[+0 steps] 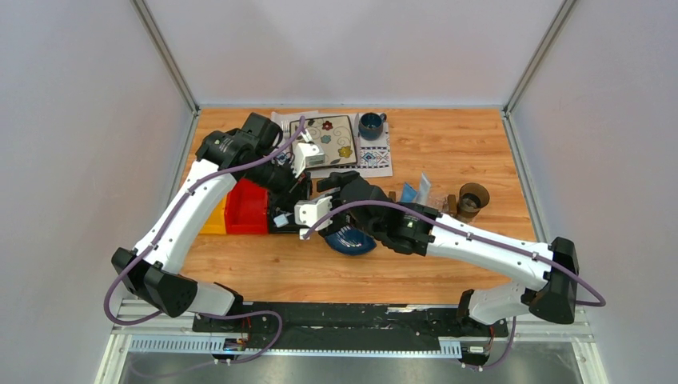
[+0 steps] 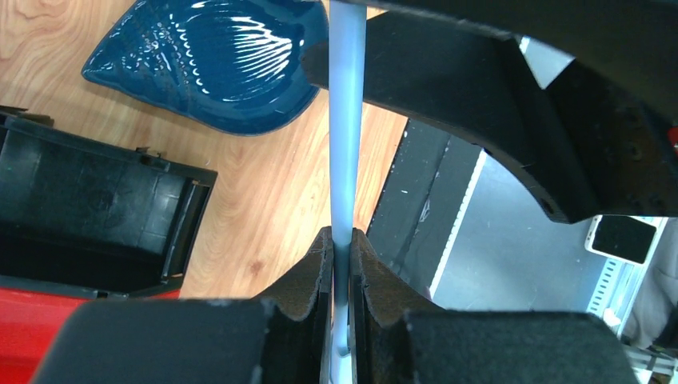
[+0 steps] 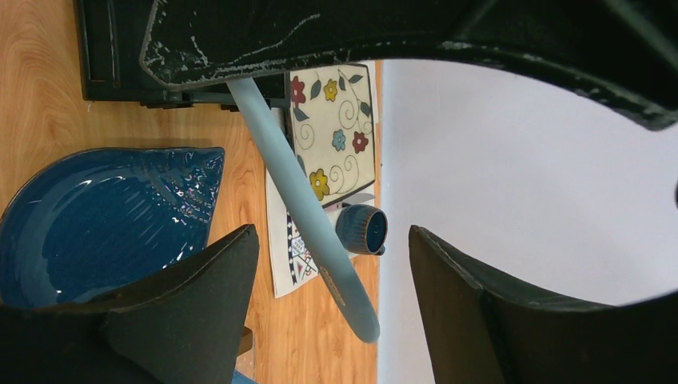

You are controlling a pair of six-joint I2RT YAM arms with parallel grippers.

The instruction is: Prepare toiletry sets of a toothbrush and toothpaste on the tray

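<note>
**While the left claw clamps the toothbrush, the right claw stands apart around it**

Left gripper [image 2: 342, 240]: fingers pressed together on the toothbrush [image 2: 346, 120], low on the handle. The pale blue shaft runs straight up out of the grip, in the air above the wood between the black bin [image 2: 88, 208] and the blue dish [image 2: 208, 56].

Right gripper [image 3: 332, 236]: fingers wide apart, with the toothbrush slanting through the gap. It is nearer one finger, and a gap shows on both sides.

Containers:
- Black bin: only bare dark floor shows in the part visible.
- Blue dish, leaf-shaped: only its ribbed glaze shows.
- Red bin [image 1: 246, 206] and yellow bin [image 1: 213, 222]: side by side left of the black bin, partly under the left arm. Contents cannot be told.
- Tray [image 1: 436, 206]: clear and barely legible, right of the grippers. The toothpaste tubes, one blue [image 1: 409, 192] and one whitish [image 1: 424, 186], sit there. Whether they are inside it cannot be told.
- Mug [image 1: 370, 124] and brown glass [image 1: 472, 200]: insides not legible.

Counts: one toothbrush, two tubes, three bins, one dish, one flowered plate [image 1: 332, 140], one mug, one glass.
</note>
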